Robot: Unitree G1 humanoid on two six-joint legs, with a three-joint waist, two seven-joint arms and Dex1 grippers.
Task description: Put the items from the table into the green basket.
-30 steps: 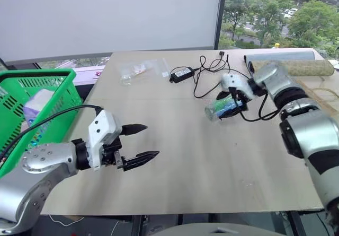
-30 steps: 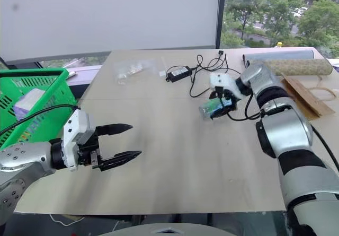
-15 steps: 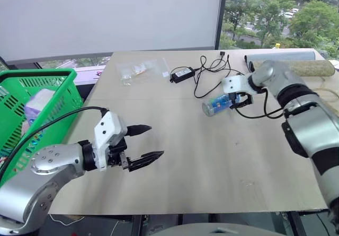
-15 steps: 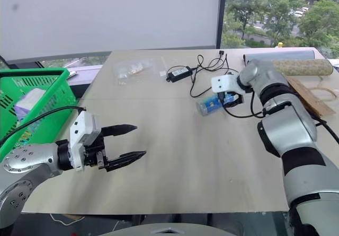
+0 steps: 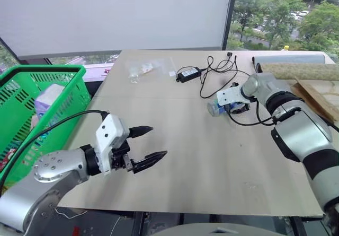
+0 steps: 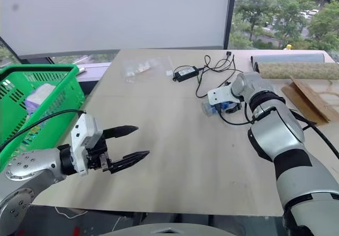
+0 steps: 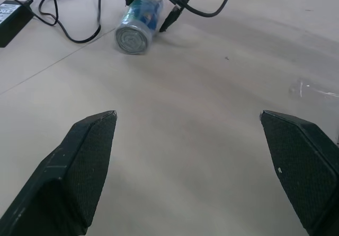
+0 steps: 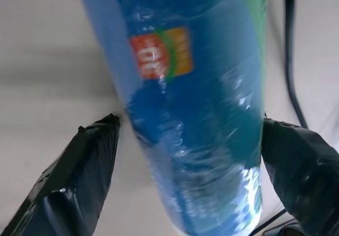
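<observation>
Blue-and-silver cylindrical can [image 7: 139,26]: lying on its side on the beige-tan tabletop [image 5: 212,156], just beside the black cable [image 5: 212,85]. Long axis runs up between the fingers of the right gripper [image 8: 185,183], which straddle it, spread wide, without visible contact. Left gripper [image 5: 145,147]: wide open, empty, well apart from it. Green slotted plastic basket [image 5: 74,95]: off the table's left edge.

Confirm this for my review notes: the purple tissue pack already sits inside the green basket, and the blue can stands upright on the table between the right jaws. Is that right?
Not quite. The blue can lies on its side on the table, as the left wrist view shows, its round silver end facing the camera. The rest holds: the purple tissue pack is inside the green basket, and the right gripper has its jaws on either side of the can.
</observation>
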